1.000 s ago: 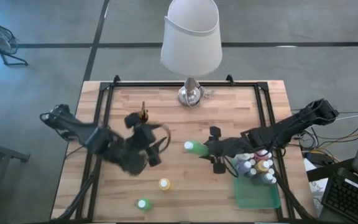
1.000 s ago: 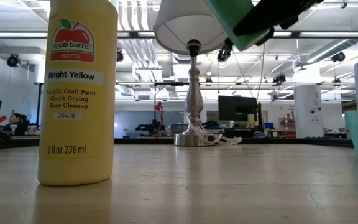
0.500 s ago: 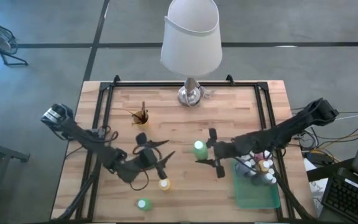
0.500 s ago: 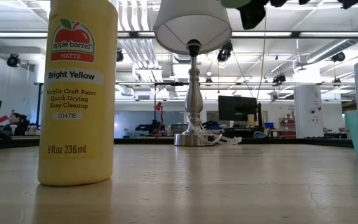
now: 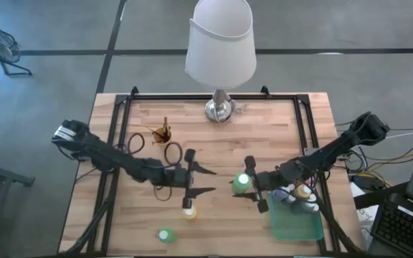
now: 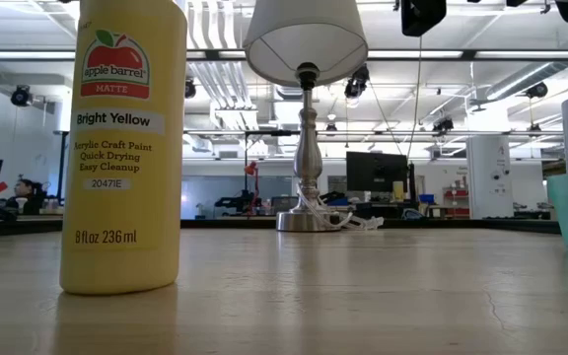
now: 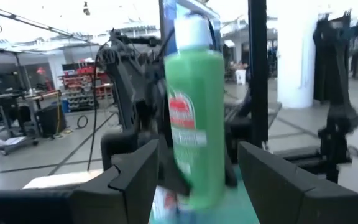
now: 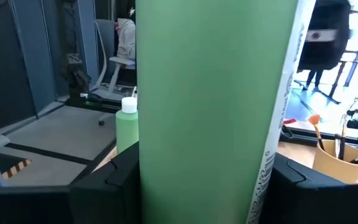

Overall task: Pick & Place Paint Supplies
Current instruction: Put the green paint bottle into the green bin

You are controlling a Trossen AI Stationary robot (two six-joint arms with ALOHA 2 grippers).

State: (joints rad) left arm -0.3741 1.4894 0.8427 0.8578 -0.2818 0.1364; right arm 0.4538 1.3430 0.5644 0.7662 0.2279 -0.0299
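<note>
My right gripper (image 5: pixel 249 185) is shut on a green paint bottle (image 5: pixel 243 181) with a white cap, held above the table's middle; the bottle fills the right wrist view (image 8: pixel 216 93). My left gripper (image 5: pixel 212 181) stands open a little to the bottle's left, pointing level at it and touching nothing; its wrist view shows the green bottle (image 7: pixel 194 118) ahead. A yellow bottle (image 5: pixel 189 212) stands upright on its base just nearer than the left gripper, and looms large in the low view (image 6: pixel 121 148). Another green bottle (image 5: pixel 165 235) stands near the front edge. My right gripper pinches the green bottle's body (image 8: pixel 151 155) between its two fingers (image 8: pixel 114 180), one on each opposite side. The fingers lie level, coming from the table's right. The bottle stands upright in the hold, cap up, lifted clear of the table.
A green tray (image 5: pixel 296 228) at the front right holds several bottles (image 5: pixel 300 192). A cup of brushes (image 5: pixel 165 132) stands at the back left. A lamp (image 5: pixel 221 107) with a white shade stands at the back middle. Bare wood lies between the lamp and the grippers.
My left gripper has sunk and gone toward the table's right, tipping from pointing down to level, and now faces the green bottle. My right gripper has carried that bottle up and slightly toward the near edge and tipped it from lying slanted to upright.
</note>
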